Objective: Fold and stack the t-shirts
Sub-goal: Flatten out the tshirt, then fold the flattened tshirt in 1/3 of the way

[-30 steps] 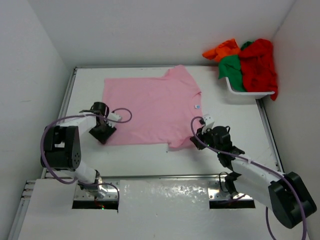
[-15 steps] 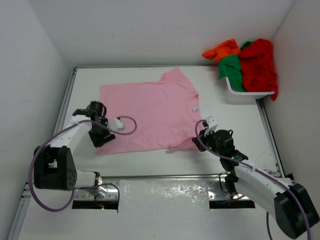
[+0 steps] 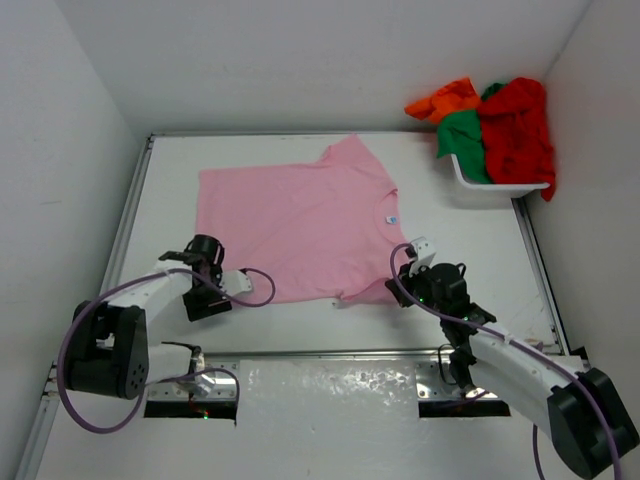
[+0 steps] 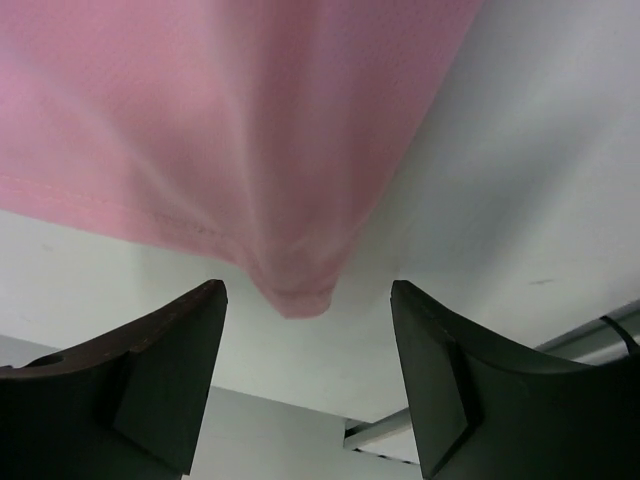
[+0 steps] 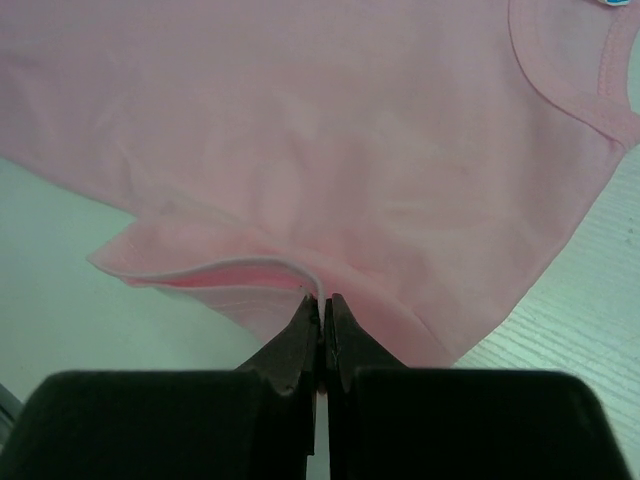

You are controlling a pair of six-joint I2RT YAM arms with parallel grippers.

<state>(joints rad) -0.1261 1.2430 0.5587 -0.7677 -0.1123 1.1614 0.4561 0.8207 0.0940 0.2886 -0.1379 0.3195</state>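
We list: pink t-shirt (image 3: 290, 225) flat on the table (image 3: 470, 230), unfolded; three other t-shirts (image 3: 515, 125) heaped at the basket (image 3: 500, 187). Left tool (image 4: 307, 290) apart, empty; right tool (image 5: 322, 300) clamped on the pink hem.

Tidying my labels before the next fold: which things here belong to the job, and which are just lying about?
Job: pink t-shirt, red t-shirt, green t-shirt, orange t-shirt.
Lying about: white basket, table.
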